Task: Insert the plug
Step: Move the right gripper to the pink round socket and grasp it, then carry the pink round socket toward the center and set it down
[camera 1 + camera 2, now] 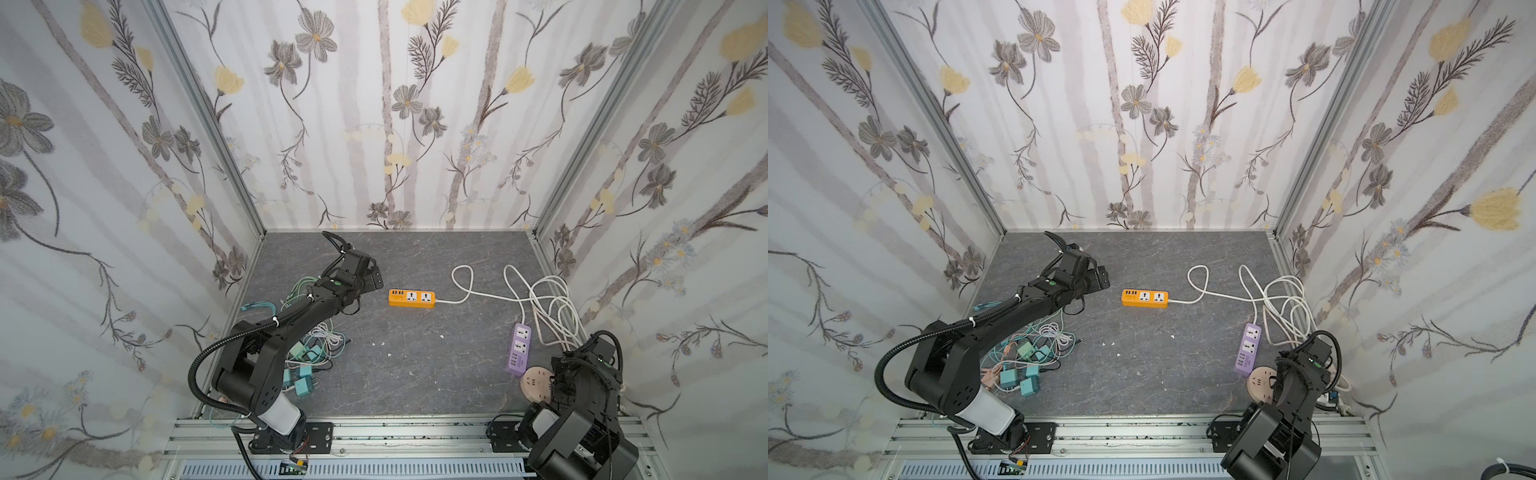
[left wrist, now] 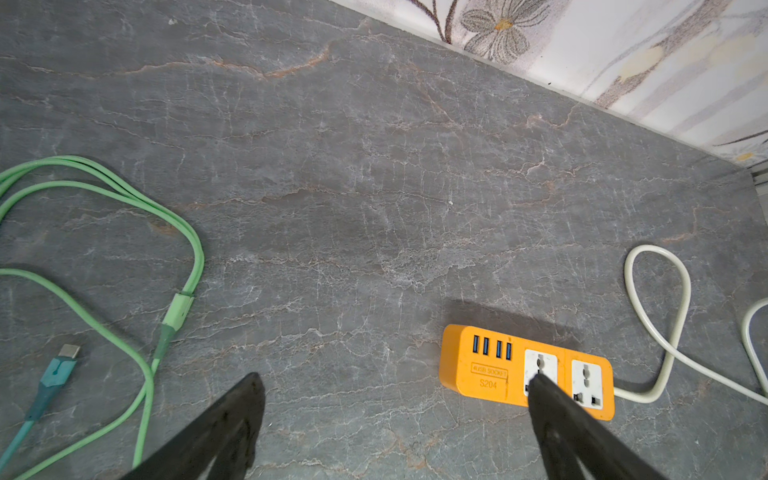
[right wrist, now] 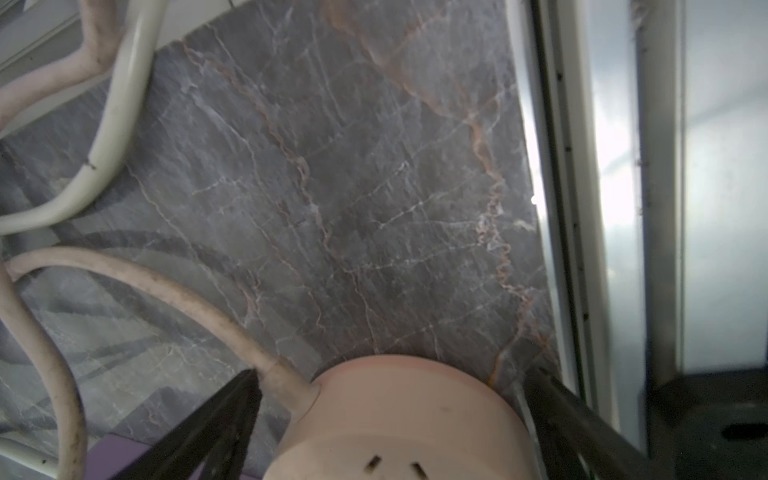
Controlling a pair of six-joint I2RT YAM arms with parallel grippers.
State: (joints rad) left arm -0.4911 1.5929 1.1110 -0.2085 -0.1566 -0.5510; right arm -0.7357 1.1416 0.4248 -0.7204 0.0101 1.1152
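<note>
Holding the left jaws wide apart and empty, well above the grey desk (image 1: 415, 374), just beside the USB end of the orange power strip (image 1: 412, 298). In the left wrist view, one black finger (image 2: 557, 419) is overlapping the strip's (image 2: 490, 374) nearer socket, without touching it.

Seeing the plugs (image 1: 305, 371) (teal blocks tangled in pale cables) lying in a heap at the desk's left side, partly under the left arm (image 1: 291, 320). They are well apart from the orange strip and from both pairs of jaws, so not yet inserted. Also seeing a green cable (image 2: 198, 253) looping across the bare desk near the left jaws.

Resting the right jaws spread wide at the desk's near right corner, straddling the pink round socket (image 3: 399, 415) with a finger (image 3: 216, 419) on either side, nothing lifted. Showing a purple power strip (image 1: 518, 349) just beside that socket (image 1: 536, 380), and the orange strip's white cord (image 1: 461, 268) looping toward the right wall.
</note>
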